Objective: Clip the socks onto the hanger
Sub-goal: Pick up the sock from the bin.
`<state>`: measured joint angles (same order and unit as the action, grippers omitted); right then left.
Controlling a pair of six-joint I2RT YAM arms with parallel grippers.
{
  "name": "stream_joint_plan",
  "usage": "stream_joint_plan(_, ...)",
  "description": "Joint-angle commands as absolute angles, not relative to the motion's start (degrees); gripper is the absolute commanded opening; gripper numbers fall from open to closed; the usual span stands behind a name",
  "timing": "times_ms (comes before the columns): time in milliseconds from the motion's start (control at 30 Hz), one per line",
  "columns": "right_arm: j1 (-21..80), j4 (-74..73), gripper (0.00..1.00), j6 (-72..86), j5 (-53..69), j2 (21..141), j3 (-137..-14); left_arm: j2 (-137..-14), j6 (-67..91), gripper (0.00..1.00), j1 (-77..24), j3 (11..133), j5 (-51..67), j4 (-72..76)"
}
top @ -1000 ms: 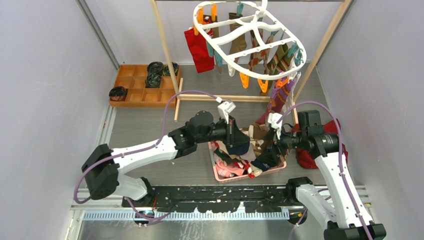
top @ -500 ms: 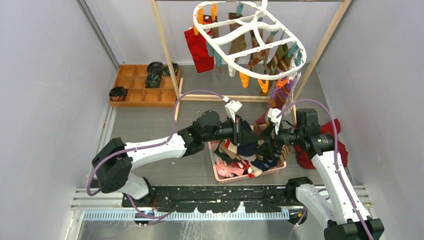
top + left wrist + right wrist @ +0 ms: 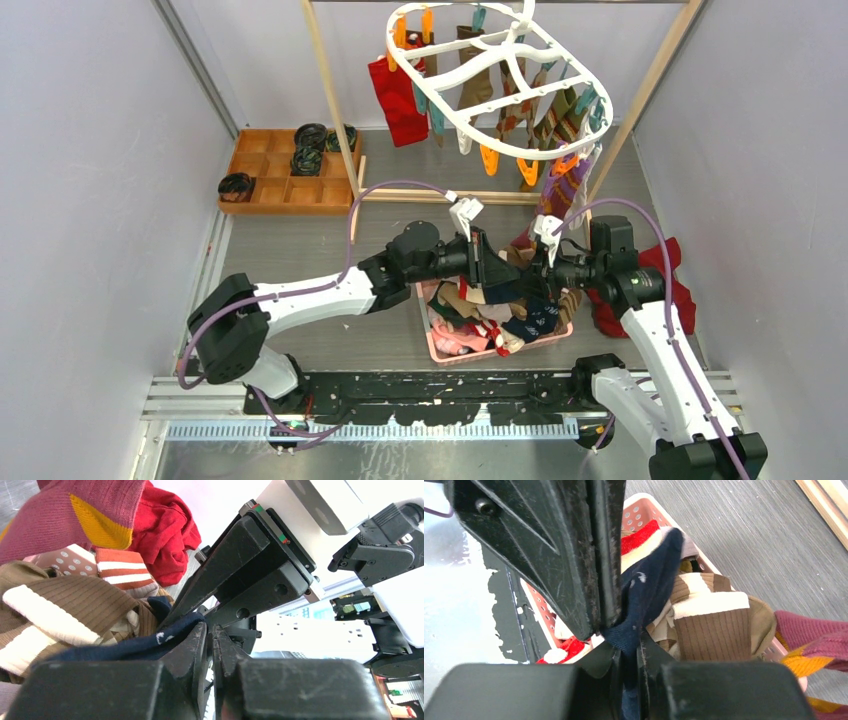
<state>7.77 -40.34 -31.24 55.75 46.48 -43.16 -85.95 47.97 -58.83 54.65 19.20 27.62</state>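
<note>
Over the pink basket (image 3: 438,345) a navy sock (image 3: 650,592) stretches between both grippers. My right gripper (image 3: 628,652) is shut on one end, with navy fabric filling its jaws. My left gripper (image 3: 209,626) faces it tip to tip. Its jaws stand almost together with a thin slit of light, and the navy sock (image 3: 125,647) curls over its left finger into the tips. In the top view the two grippers (image 3: 515,268) meet above the heap of socks (image 3: 480,312). The white hanger (image 3: 440,100) hangs at the back with several socks clipped to it.
A wooden rack post (image 3: 330,100) and base rail (image 3: 450,196) stand behind the basket. A wooden tray (image 3: 262,190) with black rolls sits back left. One red cloth (image 3: 668,292) lies right of the basket. A maroon and yellow sock (image 3: 560,195) dangles beside my right wrist.
My left arm carried the navy sock right to meet the right gripper. The right gripper, wide open before, has shut on the sock. The left jaws have parted a hair.
</note>
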Motion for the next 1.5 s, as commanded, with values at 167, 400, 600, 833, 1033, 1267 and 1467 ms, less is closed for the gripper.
stream_joint_plan(167, 8.0, -42.1, 0.09, -33.9, 52.5, 44.5, -43.6, -72.2, 41.2, 0.47, -59.0, 50.8, 11.7, 23.3)
stream_joint_plan(400, 7.9, -43.2, 0.08, -33.7, 52.4, 44.4, -44.2, -54.9, 34.7, 0.78, -58.8, 36.7, 5.7, 15.0)
stream_joint_plan(600, 7.8, -44.1, 0.08, -34.0, 52.6, 45.0, -44.5, -48.6, 34.1, 0.99, -57.9, 29.2, 3.9, 15.7)
stream_joint_plan(833, 7.2, -45.4, 0.08, -33.9, 53.5, 46.5, -45.4, -59.0, 37.8, 0.83, -53.3, 30.5, 11.0, 23.1)
stream_joint_plan(1033, 7.1, -45.4, 0.08, -33.9, 53.8, 46.7, -45.3, -68.2, 39.3, 0.69, -52.9, 34.6, 13.0, 25.3)
stream_joint_plan(1267, 7.1, -45.4, 0.08, -33.8, 53.8, 47.0, -45.3, -73.0, 39.3, 0.6, -52.8, 37.5, 14.4, 26.4)
stream_joint_plan(1467, 7.1, -45.3, 0.08, -33.8, 53.8, 47.2, -45.3, -76.6, 39.8, 0.57, -52.7, 39.8, 14.8, 25.7)
